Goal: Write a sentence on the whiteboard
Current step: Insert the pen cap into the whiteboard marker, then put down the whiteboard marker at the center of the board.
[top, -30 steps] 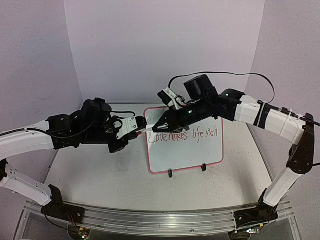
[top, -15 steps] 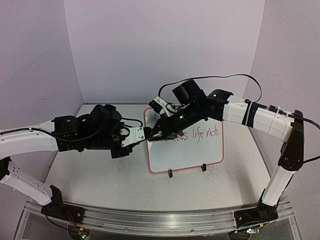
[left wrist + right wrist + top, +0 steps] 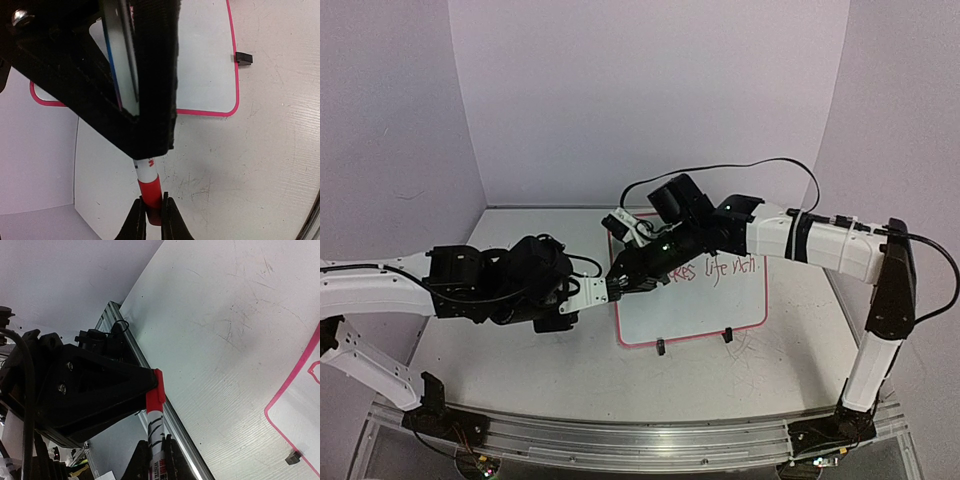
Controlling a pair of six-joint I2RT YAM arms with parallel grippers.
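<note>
while the left hand [image 3: 152, 212] pinches the red cap [image 3: 150, 190], the right hand [image 3: 156, 455] grips the marker [image 3: 155, 425]

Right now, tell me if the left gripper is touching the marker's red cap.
Touching. In the left wrist view, the left gripper clamps the red cap from both sides, with no gap.

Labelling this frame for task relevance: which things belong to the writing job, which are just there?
Job: whiteboard, sentence, marker, cap, left gripper (on cap), right gripper (on marker).
Not job: table, front rail.
</note>
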